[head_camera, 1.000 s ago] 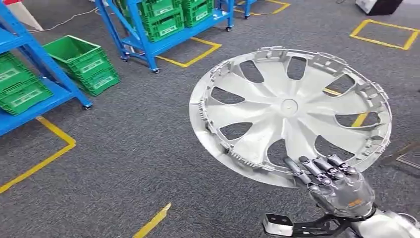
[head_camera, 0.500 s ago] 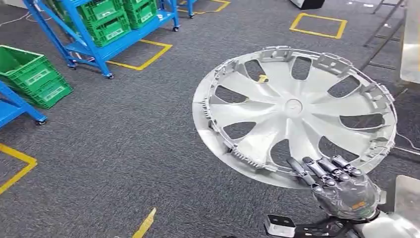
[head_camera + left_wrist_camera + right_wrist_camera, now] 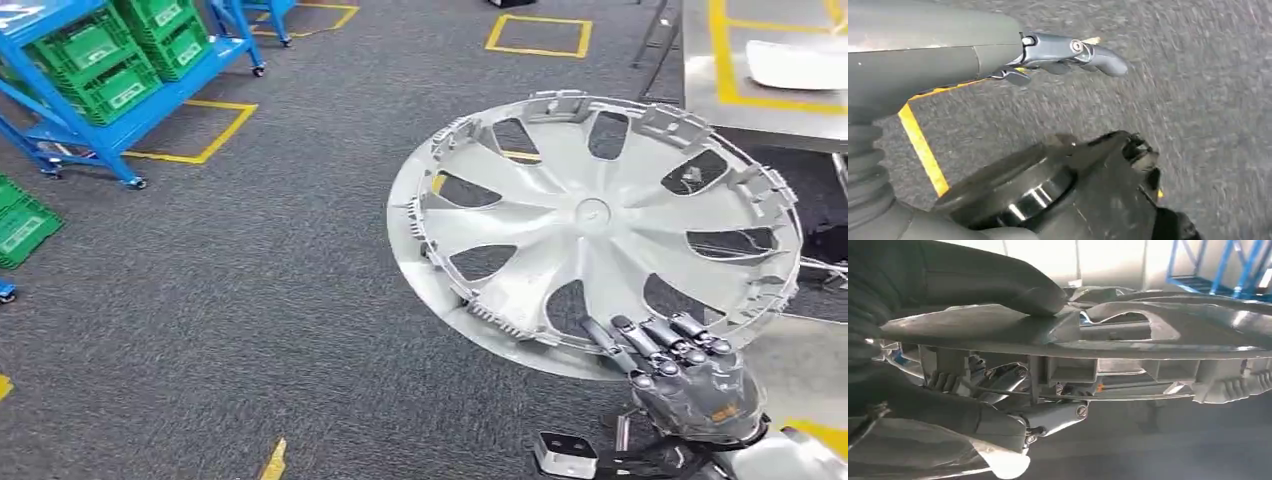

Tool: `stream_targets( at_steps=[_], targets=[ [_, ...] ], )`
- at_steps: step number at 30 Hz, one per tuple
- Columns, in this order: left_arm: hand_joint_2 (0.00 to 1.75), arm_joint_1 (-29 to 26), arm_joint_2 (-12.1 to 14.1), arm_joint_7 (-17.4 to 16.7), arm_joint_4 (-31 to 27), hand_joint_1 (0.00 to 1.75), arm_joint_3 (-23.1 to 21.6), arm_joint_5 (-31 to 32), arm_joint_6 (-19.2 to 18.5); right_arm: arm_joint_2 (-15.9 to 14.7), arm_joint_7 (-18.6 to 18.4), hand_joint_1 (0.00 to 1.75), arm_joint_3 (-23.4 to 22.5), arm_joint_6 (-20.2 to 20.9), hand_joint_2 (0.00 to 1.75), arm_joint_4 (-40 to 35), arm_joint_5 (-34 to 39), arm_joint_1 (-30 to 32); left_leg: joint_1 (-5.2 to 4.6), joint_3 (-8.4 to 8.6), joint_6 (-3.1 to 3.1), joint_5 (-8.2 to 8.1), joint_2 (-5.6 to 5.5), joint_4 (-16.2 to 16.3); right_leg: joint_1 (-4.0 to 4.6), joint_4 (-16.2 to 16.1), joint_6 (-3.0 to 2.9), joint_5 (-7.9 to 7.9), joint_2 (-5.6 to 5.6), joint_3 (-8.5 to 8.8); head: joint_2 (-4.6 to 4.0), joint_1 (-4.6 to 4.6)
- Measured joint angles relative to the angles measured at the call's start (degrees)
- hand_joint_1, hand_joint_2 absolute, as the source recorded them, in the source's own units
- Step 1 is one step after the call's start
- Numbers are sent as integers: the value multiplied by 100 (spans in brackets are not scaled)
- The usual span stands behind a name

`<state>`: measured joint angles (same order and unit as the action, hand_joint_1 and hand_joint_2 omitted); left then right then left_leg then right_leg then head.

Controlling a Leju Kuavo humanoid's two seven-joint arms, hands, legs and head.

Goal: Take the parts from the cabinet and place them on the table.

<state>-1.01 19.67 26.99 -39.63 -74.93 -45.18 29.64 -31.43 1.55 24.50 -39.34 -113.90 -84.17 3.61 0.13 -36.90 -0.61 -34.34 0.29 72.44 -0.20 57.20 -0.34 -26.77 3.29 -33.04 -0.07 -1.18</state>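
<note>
right hand [image 3: 690,385] | fingers clamped on rim | wheel cover [image 3: 590,225] held

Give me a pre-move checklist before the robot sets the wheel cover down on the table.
1. Grip on the wheel cover: the right hand holds its near rim, fingers over the edge, thumb pressed on the other face. Ok.
2. Cover attitude: tilted, not level. Not ok for setting down yet.
3. Left hand: holds nothing, hangs over the carpet. Ok.
4. Table: in sight at upper right, not yet under the cover. Not ok.
5. Landing spot: a white part lies on the table; free room beside it cannot tell.
</note>
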Motion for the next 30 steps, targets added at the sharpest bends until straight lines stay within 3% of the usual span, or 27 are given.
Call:
stream_targets(
  at_steps=[1, 2, 3, 4, 7, 8, 9, 10, 12, 13, 14, 15, 16, 17, 18, 19, 20, 22, 23, 24, 25, 26, 27, 28, 29, 30],
  targets=[
    [175, 1, 0, 0, 0, 0, 4, -2, 0, 0, 4, 175, 0, 0, 175, 0, 0, 2, 1, 204, 22, 280, -42, -465, 2, 14, 3, 2, 84, 4, 0, -7],
    [175, 1, 4, 4, 0, 0, 9, -2, 0, 0, 4, 175, 0, 0, 175, 0, 0, -1, 3, 468, 49, 581, -190, -1052, 0, 30, 6, 1, 170, 7, 0, -2],
    [175, 0, 22, 7, 0, 0, 9, -2, 0, 0, 4, 175, 0, 0, 175, 0, 0, 5, 24, 602, 92, 569, -538, -1319, -19, 33, 20, 6, 227, -17, 0, -9],
    [175, -4, 17, 11, 0, 0, 11, -7, -4, 0, 4, 175, 2, 0, 175, 2, 0, -18, 43, 608, 90, 584, -613, -1424, 8, 73, 53, 12, 302, -62, 0, -15],
    [175, -1, 35, 24, 0, 0, 17, -20, -9, 0, 11, 175, 4, 0, 175, 2, 0, 16, -10, 608, 128, 571, -410, -1458, -71, 31, 194, 93, 528, -157, 0, -4],
    [175, 4, 31, 28, 0, 0, 20, -20, -11, -2, 11, 175, 4, 0, 175, 2, 0, 24, 41, 623, 176, 617, -329, -1540, -60, 50, 215, 83, 541, -217, 0, -11],
    [175, 16, 33, 28, 0, 0, 20, -20, -11, 0, 9, 175, 4, 0, 175, 2, -2, 46, 37, 642, 203, 638, -226, -1575, -20, 208, 214, -47, 104, -303, 0, -22],
    [175, 17, 31, 33, 0, 0, 22, -20, -11, 0, 15, 175, 4, 0, 175, 7, -2, 41, 30, 637, 238, 643, -164, -1580, -22, 524, 235, -241, -119, -453, 0, -59],
    [175, -8, 31, 33, 0, 0, 22, -22, -11, 0, 15, 175, 13, 0, 175, 9, -2, 33, 5, 627, 244, 641, 6, -1578, -56, 1442, 279, -659, -272, -878, 0, -50],
    [175, -23, 31, 33, 0, 0, 22, -20, -11, 0, 11, 175, 13, 0, 175, 15, -4, 42, 0, 623, 242, 639, 96, -1576, -68, 1768, 300, -754, -288, -1030, 0, -55],
    [175, -34, 31, 31, 0, 0, 20, -20, -11, 0, 9, 175, 17, 0, 175, 31, -4, 52, -1, 624, 235, 632, 188, -1576, -78, 1811, 319, -702, -300, -1046, 0, -52],
    [175, -32, 31, 31, 0, 0, 20, -22, -11, 0, 7, 175, 20, 0, 175, 44, -4, 61, -1, 627, 231, 626, 265, -1576, -88, 1567, 330, -531, -322, -899, 0, -55],
    [175, -25, 31, 31, 0, 0, 22, -20, -11, 0, 7, 175, 20, 0, 175, 46, -4, 67, -1, 634, 214, 614, 332, -1575, -95, 1100, 333, -304, -378, -637, 0, -55],
    [175, -21, 28, 33, 0, 0, 22, -20, -11, 0, 7, 175, 20, 0, 175, 46, -4, 67, 0, 653, 194, 600, 399, -1574, -96, 486, 331, -76, -503, -278, 0, -55],
    [175, -16, 32, 31, 0, 0, 22, -20, -11, 0, 7, 175, 20, 2, 175, 46, -4, 65, -23, 678, 163, 581, 452, -1567, -80, 35, 331, -63, -774, -41, 0, -55],
    [175, -21, 42, 31, 0, 0, 22, -20, -11, 0, 9, 175, 22, 0, 175, 48, -4, 59, -59, 676, 126, 558, 505, -1555, -42, 11, 257, -73, -771, 28, 0, -44],
    [175, -21, 46, 33, 0, 0, 22, -20, -11, 0, 0, 175, 22, 0, 175, 50, -4, 50, -59, 682, 103, 561, 548, -1553, -36, 19, 205, -62, -681, 11, 0, -37],
    [175, -9, 41, 33, 0, 0, 22, -20, -11, 0, -9, 175, 22, 0, 175, 52, -4, 64, -45, 718, 56, 554, 673, -1570, -15, 30, 158, -64, -545, -25, 0, -39],
    [175, 1, 39, 33, 0, 0, 22, -20, -11, 0, -9, 175, 22, 0, 175, 50, -4, 63, -26, 733, 8, 518, 691, -1559, -36, -3, 103, -37, -484, -8, 0, -39],
    [175, 18, 37, 33, 0, 0, 22, -20, -11, 0, -9, 175, 22, 0, 175, 50, -4, 66, -4, 713, -32, 427, 412, -1470, -54, -17, 68, -15, -436, 3, 0, -24],
    [175, 18, 29, 33, 0, 0, 22, -20, -11, 0, -9, 175, 24, 0, 175, 52, -4, 43, 20, 589, -36, 225, 154, -1177, -55, -16, 36, -12, -390, 1, 0, -13],
    [175, 8, 26, 33, 0, 0, 22, -20, -11, 0, -15, 175, 26, 0, 175, 52, -4, 33, 21, 376, -34, -26, 46, -701, -51, -16, 19, -10, -323, 1, 0, -11],
    [175, -5, 26, 33, 0, 0, 22, -20, -11, 0, -15, 175, 31, 0, 175, 57, -4, 27, 17, 128, -38, -259, 12, -170, -42, -16, 10, -14, -250, 0, 0, -13],
    [175, -17, 26, 31, 0, 0, 22, -20, -13, 0, -15, 175, 31, 0, 175, 61, -4, 23, 17, -79, -36, -391, 6, 251, -30, -14, 3, -13, -170, -1, 0, -11],
    [175, -29, 22, 31, 0, 0, 20, -20, -15, 0, -15, 175, 35, 0, 175, 63, -4, 23, 17, -164, -29, -367, 3, 389, -26, -13, 3, -13, -89, 4, 0, -15],
    [175, -32, 17, 31, 0, 0, 20, -20, -15, 0, -15, 175, 42, 0, 175, 66, -4, 23, 16, -125, -14, -201, -5, 255, -23, -10, 3, -13, -5, 11, 0, -13]
  ],
)
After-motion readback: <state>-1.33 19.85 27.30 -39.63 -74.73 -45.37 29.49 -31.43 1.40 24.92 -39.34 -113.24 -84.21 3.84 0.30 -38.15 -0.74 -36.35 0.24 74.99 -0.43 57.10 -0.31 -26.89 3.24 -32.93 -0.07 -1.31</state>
